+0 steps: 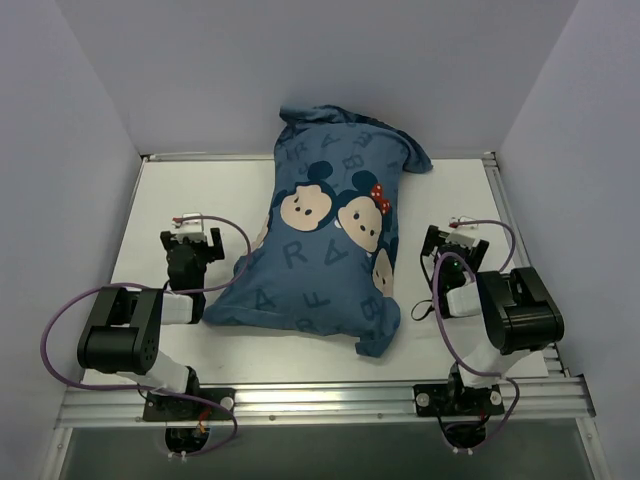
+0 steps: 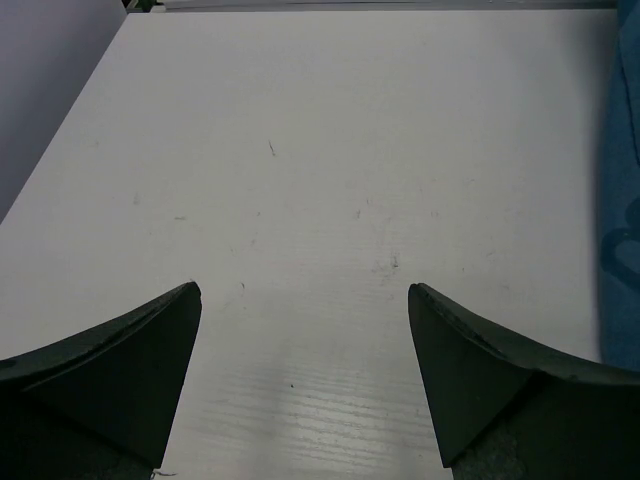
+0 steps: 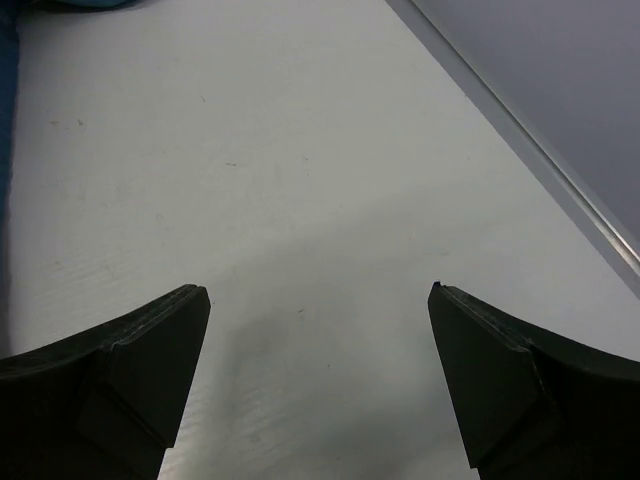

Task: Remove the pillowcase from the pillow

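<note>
While the left claw (image 1: 196, 232) and right claw (image 1: 454, 238) flank the stuffed pillowcase (image 1: 320, 270) wide open and empty, the first step, gripping its cloth, awaits.

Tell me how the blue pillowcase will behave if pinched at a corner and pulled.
The pillowcase is probably floppy: its near corner lies limp and its far end bunches in folds, so slack should lift first. Being plump, it is likely light for its size and may slide whole across the smooth table.
</note>
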Robot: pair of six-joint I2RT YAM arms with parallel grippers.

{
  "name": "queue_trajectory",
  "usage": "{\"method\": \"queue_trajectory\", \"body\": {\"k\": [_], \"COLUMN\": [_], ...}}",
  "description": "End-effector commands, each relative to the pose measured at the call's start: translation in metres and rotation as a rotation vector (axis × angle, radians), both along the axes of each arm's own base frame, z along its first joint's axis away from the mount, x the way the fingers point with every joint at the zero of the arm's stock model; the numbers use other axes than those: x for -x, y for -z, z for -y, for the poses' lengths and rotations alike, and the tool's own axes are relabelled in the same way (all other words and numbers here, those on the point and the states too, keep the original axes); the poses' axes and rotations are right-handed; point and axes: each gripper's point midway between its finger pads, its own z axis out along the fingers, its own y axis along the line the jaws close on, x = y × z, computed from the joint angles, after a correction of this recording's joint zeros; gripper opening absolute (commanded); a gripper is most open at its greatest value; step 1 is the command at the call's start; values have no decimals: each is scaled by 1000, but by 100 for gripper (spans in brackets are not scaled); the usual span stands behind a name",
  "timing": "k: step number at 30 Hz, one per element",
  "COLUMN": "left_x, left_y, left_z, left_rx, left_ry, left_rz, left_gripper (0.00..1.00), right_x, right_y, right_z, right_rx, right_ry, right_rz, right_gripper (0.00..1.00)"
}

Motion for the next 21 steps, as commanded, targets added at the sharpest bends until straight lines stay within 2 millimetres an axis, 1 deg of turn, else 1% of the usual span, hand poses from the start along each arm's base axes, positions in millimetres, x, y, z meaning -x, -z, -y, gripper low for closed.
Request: {"method": "queue_trajectory", "body": {"k": [1,2,3,4,5,6,7,8,9,10,11,12,13,14,15,16,17,18,19,20,21], "left_x": [-8,-8,-8,-8,-8,-8,-8,-9,-10,-11,-12,-13,-14,-15,-20,-26,-30,-11,-37,-34,-20], "left_y": [-16,-16,-16,-16,-16,-15,-15,-15,-16,-17,-19,-28,-32,-35,-40,-43,-41,-1,-49,-51,-45], "left_z": [0,0,0,1,1,0,0,1,1,1,4,5,5,2,-12,-19,-21,-27,-21,-17,-10], "left_rx": [3,5,5,5,5,3,2,5,11,12,15,14,18,27,69,62,61,87,38,41,63], "left_ry": [3,5,3,6,6,6,6,20,32,50,93,106,104,93,60,71,107,118,221,263,306], "left_rz": [50,49,49,50,52,47,47,45,46,45,46,47,45,34,-6,-60,-157,-429,-394,-458,-562], "left_gripper": [94,94,94,94,94,94,94,94,94,94,94,94,94,94,94,94,94,94,94,94,94], "right_x": [-23,-27,-30,-44,-51,-56,-64,-80,-84,-88,-104,-103,-106,-109,-116,-119,-122,-129,-131,-134,-141], "right_y": [-67,-76,-96,-109,-120,-114,-121,-154,-137,-141,-158,-154,-155,-158,-158,-158,-158,-153,-148,-144,-131], "right_z": [-3,-2,3,-7,-7,-27,-37,-50,-62,-80,-89,-96,-104,-117,-125,-131,-138,-143,-153,-162,-170], "right_rx": [-6,-25,-65,-147,-179,-218,-235,-251,-279,-319,-345,-371,-392,-432,-451,-470,-487,-509,-520,-534,-557], "right_ry": [22,34,61,15,-16,-113,-169,-236,-283,-373,-405,-431,-458,-513,-537,-557,-579,-576,-588,-604,-605], "right_rz": [137,124,144,106,101,24,4,41,-59,-89,-81,-130,-150,-167,-190,-203,-210,-220,-236,-248,-280], "right_gripper": [100,100,100,100,100,100,99,97,96,95,95,95,95,96,96,96,96,96,96,96,96]}}
